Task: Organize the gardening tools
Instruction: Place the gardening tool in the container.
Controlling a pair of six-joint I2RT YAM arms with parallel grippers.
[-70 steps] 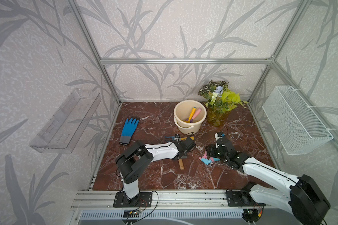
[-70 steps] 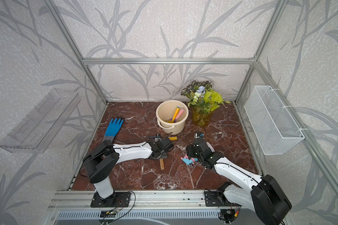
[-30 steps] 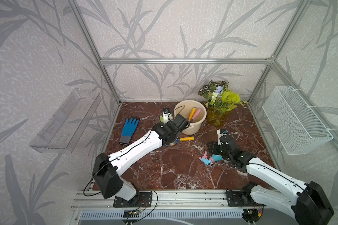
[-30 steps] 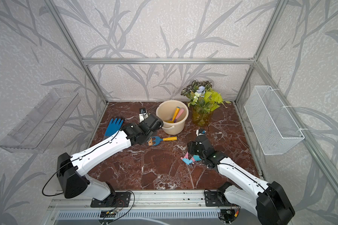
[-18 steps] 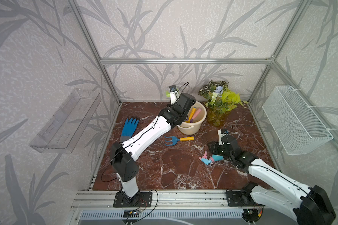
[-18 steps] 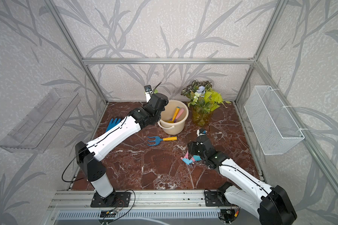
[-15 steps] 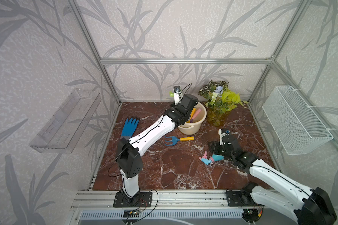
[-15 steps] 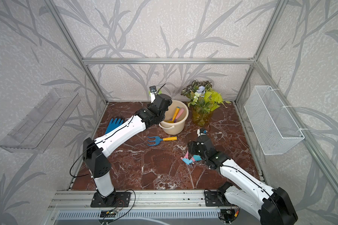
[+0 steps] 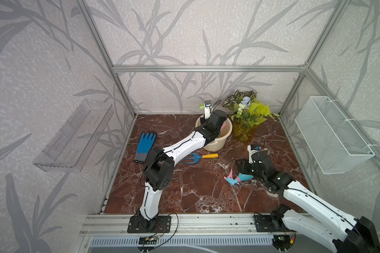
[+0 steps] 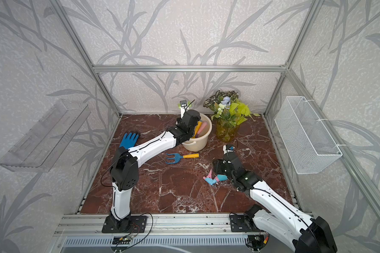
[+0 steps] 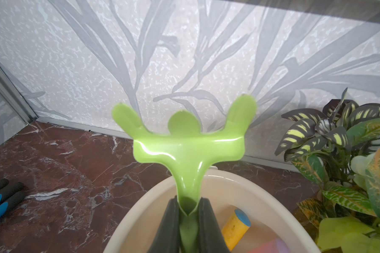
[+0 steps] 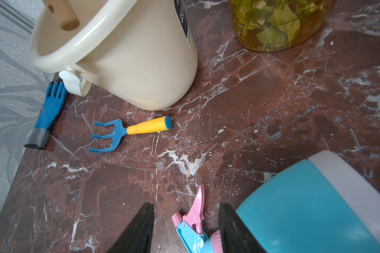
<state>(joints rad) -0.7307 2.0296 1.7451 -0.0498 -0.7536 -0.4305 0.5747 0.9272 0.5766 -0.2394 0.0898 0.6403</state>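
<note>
Left gripper point(image 11: 188, 203): clamped on the neck of the green wood-handled rake point(image 11: 184, 144), tines up, handle hanging at the mouth of the cream bucket point(image 11: 140, 195). Recommended: lower until the handle clears the rim, then release beside the yellow handle point(image 11: 235, 227).

Being tallied: 1 rake point(image 11: 188, 144), 1 fork point(image 9: 194, 158), 1 spray btl point(image 9: 236, 178), 2 handles point(image 10: 203, 127) in 1 bucket point(image 10: 203, 141), 1 glove point(image 9: 145, 144), 1 plant point(image 9: 249, 114).

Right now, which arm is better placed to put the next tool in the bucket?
Left. The left gripper holds the rake over the bucket; the right gripper is down at the spray bottle lying on the table.
</note>
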